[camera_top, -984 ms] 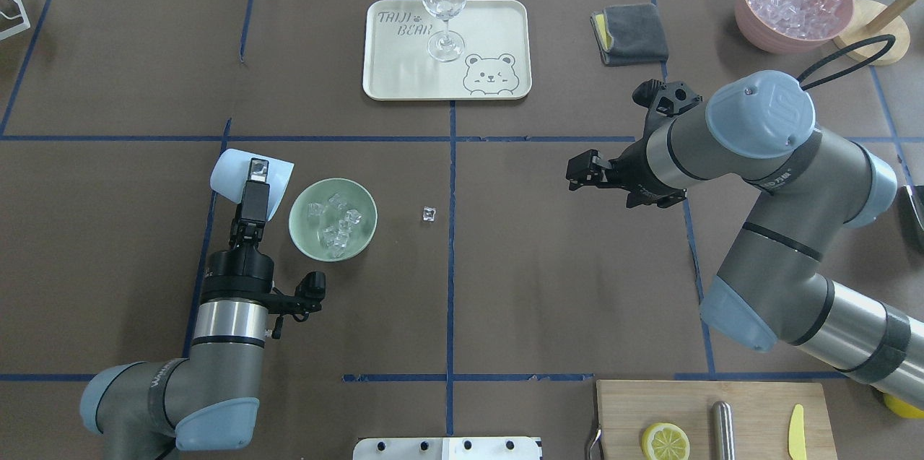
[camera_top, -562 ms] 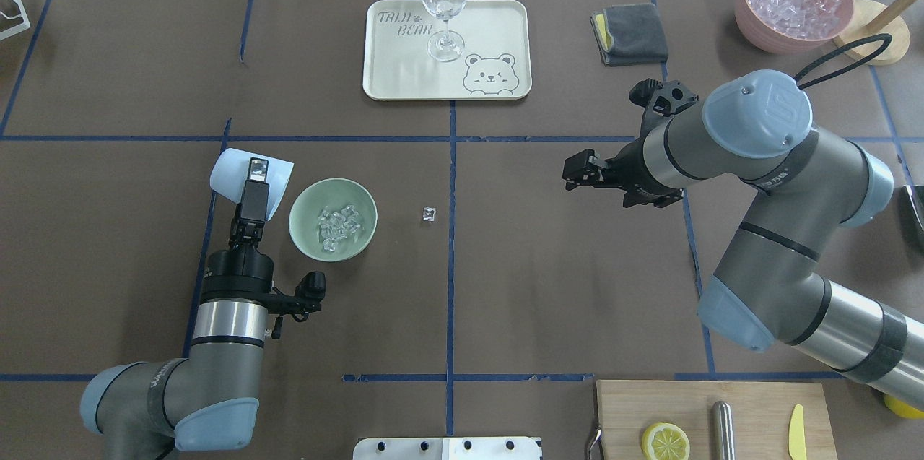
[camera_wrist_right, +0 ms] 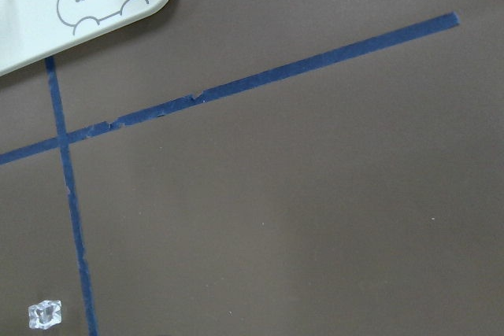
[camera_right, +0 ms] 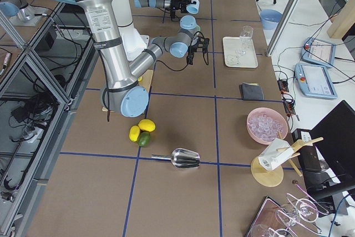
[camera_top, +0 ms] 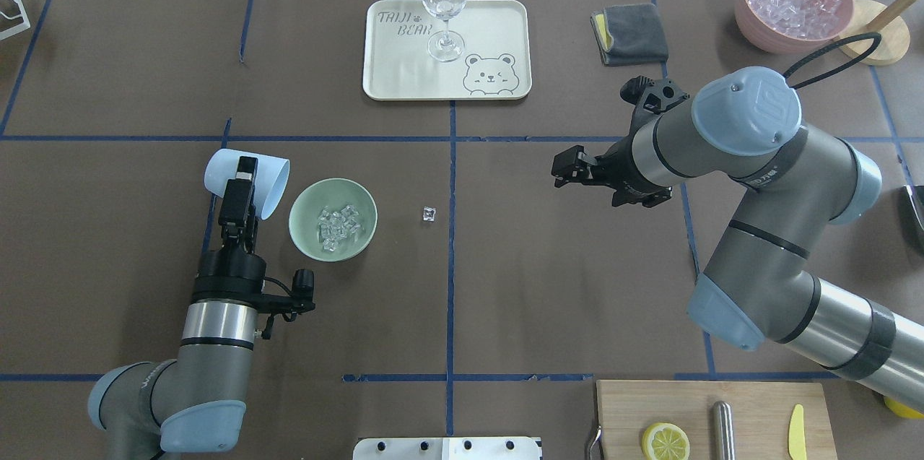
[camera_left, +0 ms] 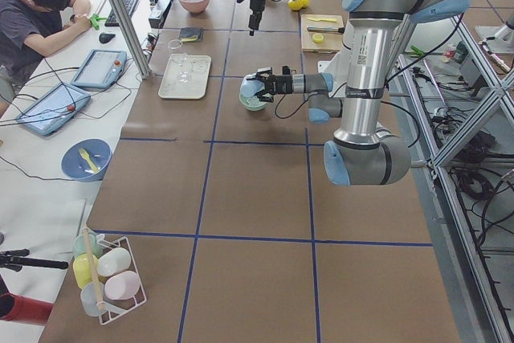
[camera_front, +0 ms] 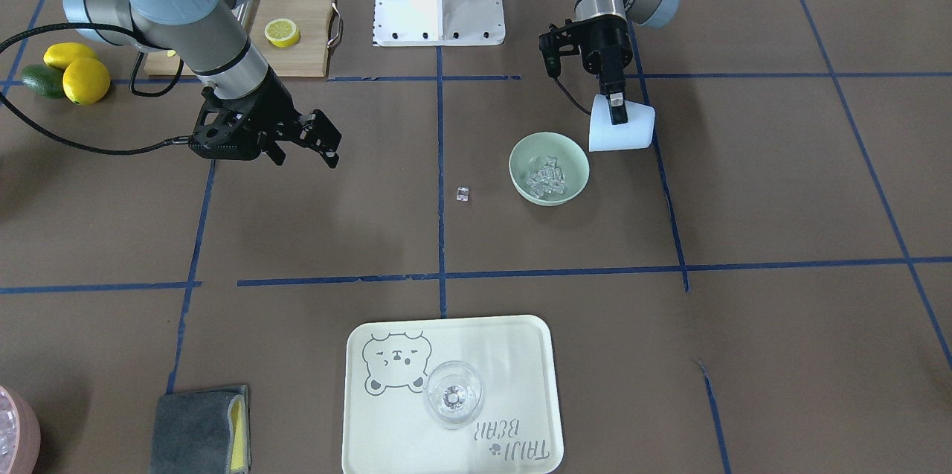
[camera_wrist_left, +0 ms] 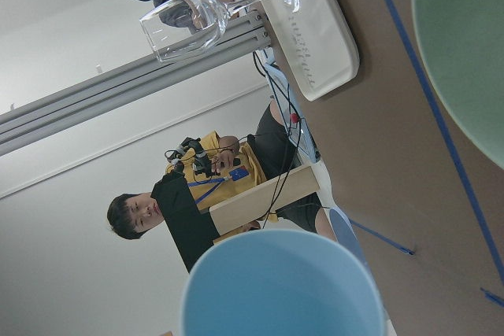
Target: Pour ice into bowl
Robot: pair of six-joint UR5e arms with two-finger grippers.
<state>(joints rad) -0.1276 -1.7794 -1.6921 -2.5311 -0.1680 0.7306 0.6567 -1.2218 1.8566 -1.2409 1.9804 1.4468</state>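
Observation:
The pale sage-green bowl (camera_top: 299,213) (camera_front: 520,160) stands left of the table's middle with a heap of ice (camera_top: 338,223) (camera_front: 547,176) in it. One stray ice cube (camera_top: 429,214) (camera_front: 462,194) (camera_wrist_right: 45,315) lies on the table to its right. My left gripper (camera_top: 242,177) (camera_front: 616,111) is shut on a light blue cup (camera_top: 268,182) (camera_front: 632,133) (camera_wrist_left: 283,289), held tilted just left of the bowl, mouth toward it. My right gripper (camera_top: 565,171) (camera_front: 327,145) is open and empty, in the air right of the stray cube.
A cream tray (camera_top: 498,27) with a wine glass (camera_top: 443,1) sits at the back centre. A grey cloth (camera_top: 632,34) and a pink bowl (camera_top: 751,23) of ice are back right. A cutting board (camera_top: 628,409) with a lemon half is front right.
The ice has settled into a heap in the bowl. My left gripper has turned the blue cup a little, still beside the bowl. My right gripper has shifted slightly left.

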